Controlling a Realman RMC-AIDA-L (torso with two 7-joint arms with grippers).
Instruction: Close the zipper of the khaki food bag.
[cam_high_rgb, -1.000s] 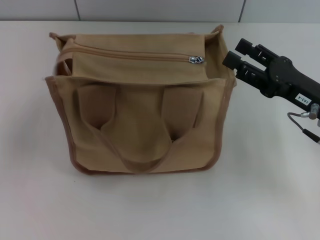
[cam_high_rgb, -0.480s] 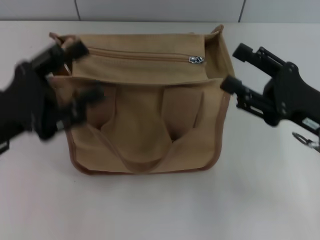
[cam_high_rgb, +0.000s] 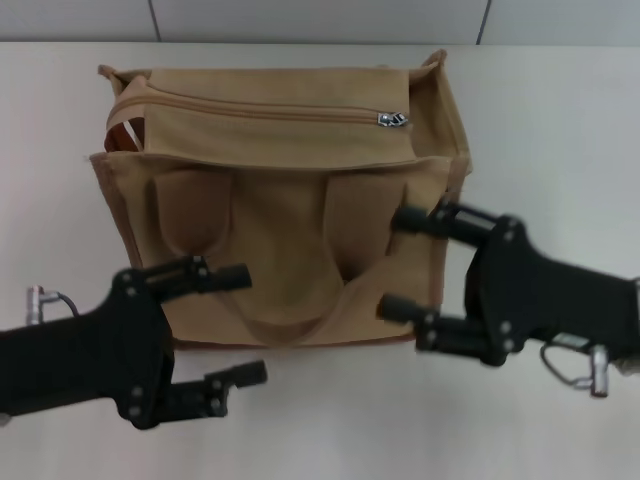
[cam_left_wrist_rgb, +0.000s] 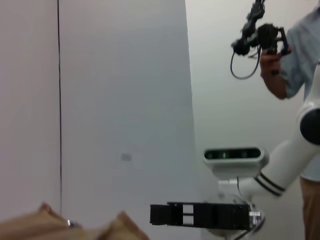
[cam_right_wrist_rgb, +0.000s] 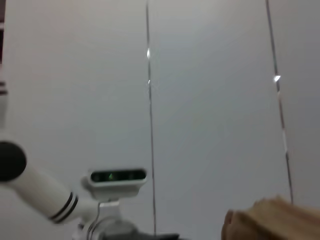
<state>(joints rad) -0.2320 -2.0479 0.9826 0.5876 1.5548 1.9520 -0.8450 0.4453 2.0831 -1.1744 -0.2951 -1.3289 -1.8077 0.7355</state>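
Trouble lay in the distance: the khaki food bag (cam_high_rgb: 280, 200) sat on the surface (cam_high_rgb: 560, 110) with its zipper (cam_high_rgb: 270, 108) across the top panel and the pull tab (cam_high_rgb: 393, 120) at the bag's right end. My left gripper (cam_high_rgb: 235, 325) and right gripper (cam_high_rgb: 405, 265) both stood wide open and empty at the bag's front lower corners. I judged I might snag a handle (cam_high_rgb: 270, 310) or shove the soft bag.

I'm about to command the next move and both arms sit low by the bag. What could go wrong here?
1. The right gripper, open, overlaps the khaki food bag front near a loop handle; it may snag.
2. The zipper pull tab is far from both; the left gripper is also open.
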